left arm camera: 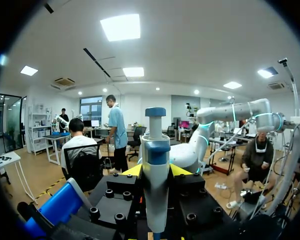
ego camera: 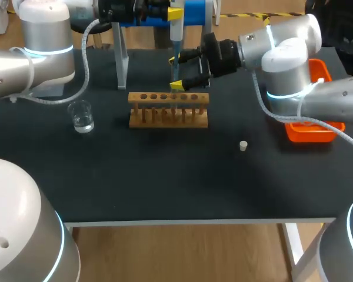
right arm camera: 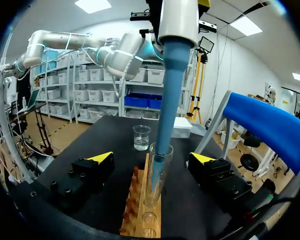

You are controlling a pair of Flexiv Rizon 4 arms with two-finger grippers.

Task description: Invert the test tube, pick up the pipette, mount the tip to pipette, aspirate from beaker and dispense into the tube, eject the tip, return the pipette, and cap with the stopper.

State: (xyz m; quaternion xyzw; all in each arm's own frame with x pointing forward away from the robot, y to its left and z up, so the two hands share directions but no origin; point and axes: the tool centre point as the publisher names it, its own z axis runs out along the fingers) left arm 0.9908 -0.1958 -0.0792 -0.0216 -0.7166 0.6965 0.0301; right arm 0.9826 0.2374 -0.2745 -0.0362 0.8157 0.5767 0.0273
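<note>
The left claw [left arm camera: 156, 171], clenched on the white-and-blue pipette [left arm camera: 156, 147], holds its blue tip [right arm camera: 165, 120] inside the clear glass test tube [right arm camera: 156, 182] in the wooden rack [ego camera: 168, 111], apparently to dispense, while the released right claw [right arm camera: 152, 158] flanks the tube.

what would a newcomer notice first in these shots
The blue-and-white pipette, upright in the left gripper, dips its blue tip into a clear glass test tube in the wooden rack. The right gripper, fingers open, flanks that tube; a small glass beaker stands left of the rack.

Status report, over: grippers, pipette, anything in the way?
Left gripper shut on pipette, its tip inside test tube. Right gripper open around tube. Stopper lies apart on table.
</note>
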